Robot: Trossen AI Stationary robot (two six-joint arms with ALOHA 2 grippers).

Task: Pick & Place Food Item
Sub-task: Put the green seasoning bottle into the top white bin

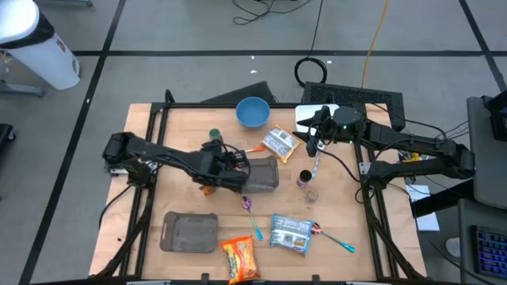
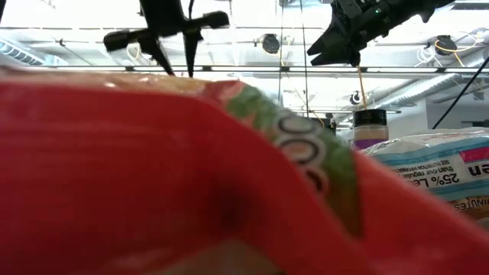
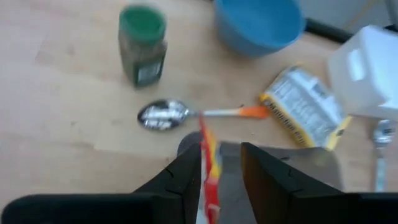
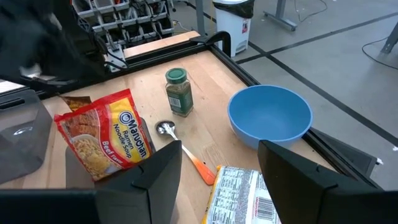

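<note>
Dark fingers (image 3: pixel 180 180) of the left gripper (image 3: pixel 217 171) stand a little apart with the ramen packet (image 3: pixel 208 163) edge-on between them. The gap is filled by the packet's thin edge, so it is pinched between them. The right wrist view shows the packet upright, just above the grey container (image 4: pixel 25 134) near the table's middle.

The packet should be light, with crinkly, slippery film over a brittle noodle block. A grip on the flat sealed top edge suits it best, with little squeeze.

The left arm reaches across well above the table from its own side, wrist tilted down. Beyond it lie a spoon (image 3: pixel 163 115), a green-lidded jar (image 3: pixel 143 43) and a blue bowl (image 3: pixel 258 22). The right gripper (image 4: pixel 219 163) waits partly open and empty at the far right side.
</note>
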